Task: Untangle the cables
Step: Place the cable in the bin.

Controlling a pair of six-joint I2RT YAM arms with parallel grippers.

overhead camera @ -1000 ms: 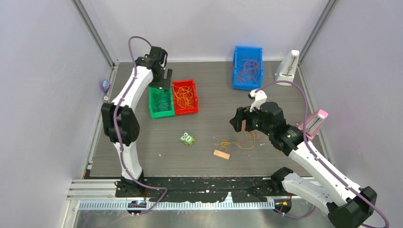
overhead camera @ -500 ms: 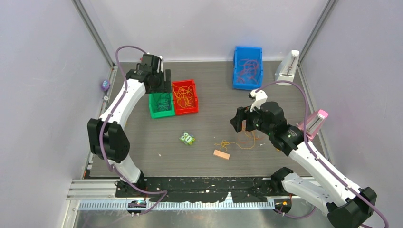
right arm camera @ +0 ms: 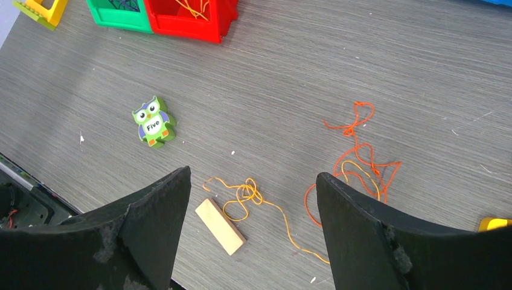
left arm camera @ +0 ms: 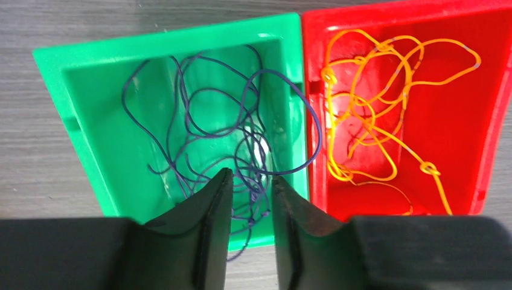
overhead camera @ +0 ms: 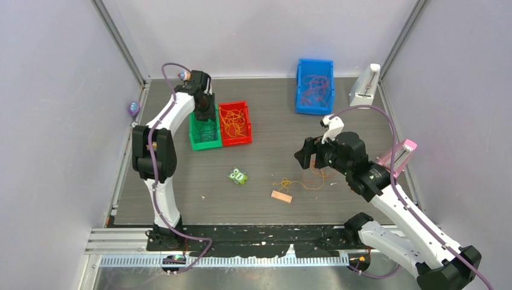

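Dark purple cables (left arm camera: 211, 121) lie tangled in a green bin (left arm camera: 163, 39), one loop hanging over its wall into the red bin (left arm camera: 398, 15), which holds orange cables (left arm camera: 368, 121). My left gripper (left arm camera: 250, 175) hovers over the green bin's far part, jaws a narrow gap apart with nothing pinched. Loose orange cable (right arm camera: 247, 193) and red-orange cable (right arm camera: 362, 151) lie on the table. My right gripper (right arm camera: 253, 178) hangs wide open above them (overhead camera: 305, 154). Red cables (overhead camera: 315, 87) fill the blue bin (overhead camera: 300, 84).
A green owl toy (right arm camera: 154, 124) and a small wooden block (right arm camera: 220, 225) lie beside the loose cables. A white stand (overhead camera: 365, 87) and a pink stand (overhead camera: 398, 156) sit by the right wall. A yellow piece (right arm camera: 39, 7) lies left of the bins.
The left arm swung out and back over the green bin, and its jaws narrowed a lot. The right arm shifted slightly to the right, still open.
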